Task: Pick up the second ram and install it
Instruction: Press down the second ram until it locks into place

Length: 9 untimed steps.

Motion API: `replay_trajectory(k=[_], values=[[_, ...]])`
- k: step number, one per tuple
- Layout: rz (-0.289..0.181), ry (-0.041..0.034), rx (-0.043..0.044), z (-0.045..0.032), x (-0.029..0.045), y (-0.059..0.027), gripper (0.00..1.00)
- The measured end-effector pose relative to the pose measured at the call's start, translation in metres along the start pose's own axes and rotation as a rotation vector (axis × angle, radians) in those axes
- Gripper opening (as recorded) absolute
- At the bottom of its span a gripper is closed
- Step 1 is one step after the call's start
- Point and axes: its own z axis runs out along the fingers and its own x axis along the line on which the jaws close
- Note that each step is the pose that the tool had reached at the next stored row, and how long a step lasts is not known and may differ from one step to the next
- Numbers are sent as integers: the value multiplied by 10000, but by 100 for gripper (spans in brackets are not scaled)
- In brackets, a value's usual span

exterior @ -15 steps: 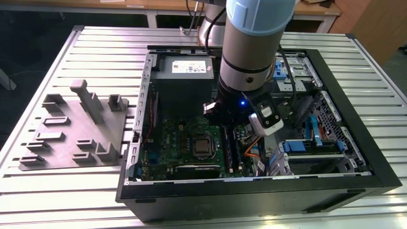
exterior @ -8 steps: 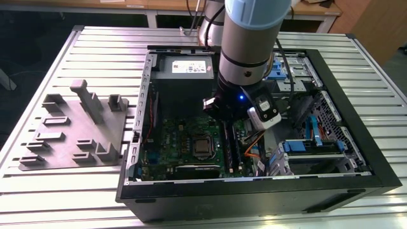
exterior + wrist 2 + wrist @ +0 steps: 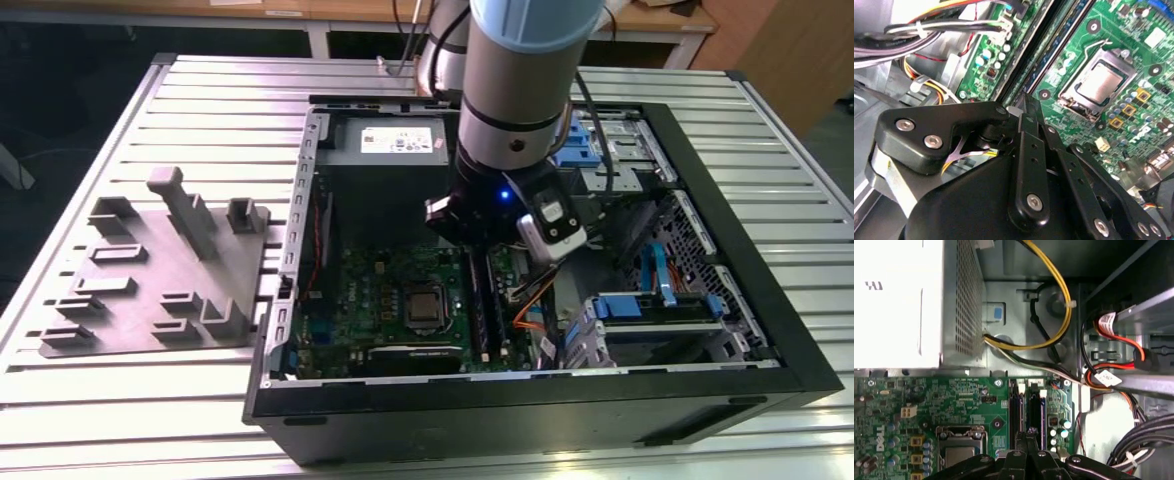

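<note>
My gripper [image 3: 1030,434] hangs low inside the open computer case [image 3: 747,385], over the memory slots of the green motherboard [image 3: 954,400]. Its two black fingers [image 3: 1030,120] are pressed together, with nothing visible between them. The second ram [image 3: 1038,410], a long narrow stick with a bluish edge, stands in a slot directly under the fingertips; I cannot tell whether they touch it. Another stick [image 3: 1015,410] sits in the slot beside it. In the exterior view the sticks [image 3: 483,320] run toward the case's near wall, below the gripper [image 3: 470,250].
The grey power-supply box [image 3: 387,142] sits at the far end of the case. Yellow, black and orange cables [image 3: 1064,305] loop close to the slots. The processor socket [image 3: 1099,82] lies beside them. A grey moulded fixture plate [image 3: 147,290] rests on the table at the exterior view's left.
</note>
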Motion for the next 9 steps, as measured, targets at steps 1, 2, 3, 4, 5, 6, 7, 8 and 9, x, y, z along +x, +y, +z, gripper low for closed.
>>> replay_trajectory(k=[1, 2, 3, 4, 5, 6, 7, 8, 9], values=[[0, 0, -1, 1, 0, 18, 10], [0, -1, -1, 2, 1, 34, 10], [0, 0, 0, 3, 1, 46, 10], [-1, 0, -4, 3, 0, 51, 10], [-1, 0, -7, 3, 0, 55, 10], [0, 0, -9, 4, 1, 58, 10], [0, 0, -11, 5, 1, 62, 10], [0, 0, -13, 10, 1, 64, 10], [-1, 0, -12, 17, 1, 64, 10]])
